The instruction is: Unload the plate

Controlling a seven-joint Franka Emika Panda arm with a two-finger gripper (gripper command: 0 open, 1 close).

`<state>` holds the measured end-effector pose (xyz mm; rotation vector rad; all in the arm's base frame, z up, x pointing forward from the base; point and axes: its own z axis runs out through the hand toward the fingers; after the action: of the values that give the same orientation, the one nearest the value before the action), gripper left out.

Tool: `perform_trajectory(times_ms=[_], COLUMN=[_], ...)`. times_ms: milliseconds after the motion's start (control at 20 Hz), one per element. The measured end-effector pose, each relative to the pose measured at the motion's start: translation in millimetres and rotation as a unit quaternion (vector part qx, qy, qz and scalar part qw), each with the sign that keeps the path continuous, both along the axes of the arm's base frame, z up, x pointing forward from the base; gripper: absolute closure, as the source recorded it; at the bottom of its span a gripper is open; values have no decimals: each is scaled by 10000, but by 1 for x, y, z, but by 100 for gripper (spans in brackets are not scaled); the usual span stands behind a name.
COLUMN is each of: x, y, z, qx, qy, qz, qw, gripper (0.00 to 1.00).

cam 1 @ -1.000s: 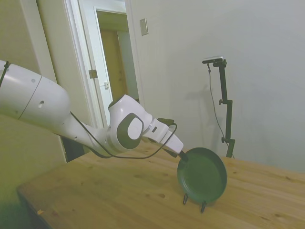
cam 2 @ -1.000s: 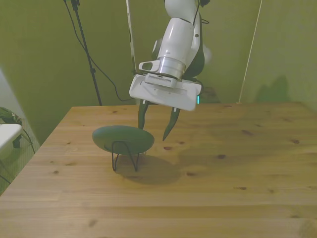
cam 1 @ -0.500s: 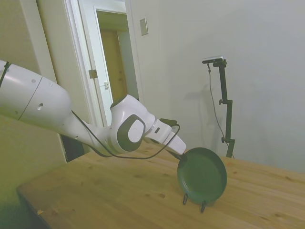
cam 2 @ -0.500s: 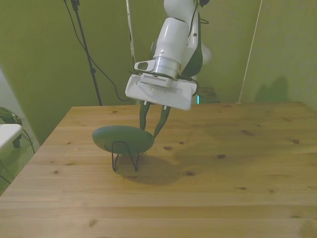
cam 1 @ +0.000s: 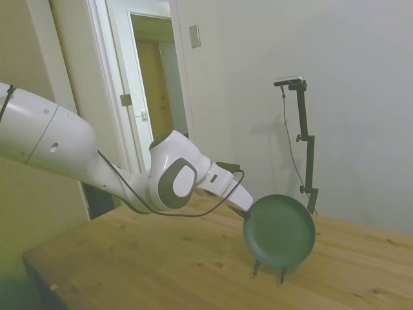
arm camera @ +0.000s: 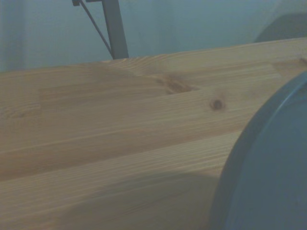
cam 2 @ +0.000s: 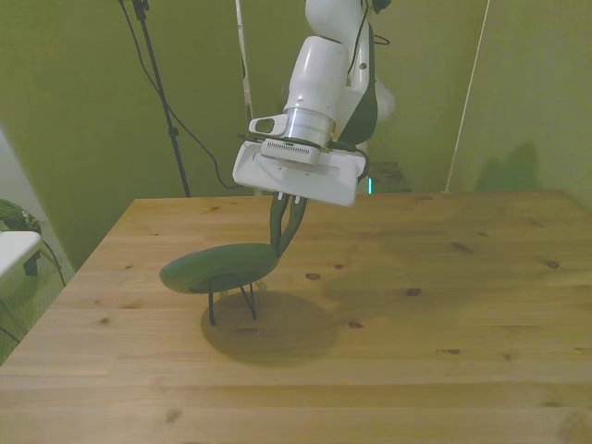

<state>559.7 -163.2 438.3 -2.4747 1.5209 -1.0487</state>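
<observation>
Gripper [cam 2: 284, 242] pinched on rim of plate [cam 2: 218, 267], plate tilted w/ lower edge at the wire stand [cam 2: 231, 301] on table [cam 2: 444, 305]; risk: thin rim grip slips, or stand snags & tips.

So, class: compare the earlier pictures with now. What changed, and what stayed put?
The pincer closed on the plate's rim, and the plate lifted slightly and shifted toward the front view's left. The wire stand remains on the table.
</observation>
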Motion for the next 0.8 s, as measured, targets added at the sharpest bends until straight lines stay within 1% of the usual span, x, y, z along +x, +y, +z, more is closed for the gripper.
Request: perform_trajectory(times_ms=[250, 550, 650, 800], x=[-1, -12, -19, -27], y=[2, 17, 24, 41], z=[3, 25, 36, 61], qx=[-6, -93, -126, -239], qy=[-36, -179, -259, -450], qz=[17, 159, 205, 309], qw=[10000, 9997, 9994, 9982], gripper=[100, 100, 100, 100])
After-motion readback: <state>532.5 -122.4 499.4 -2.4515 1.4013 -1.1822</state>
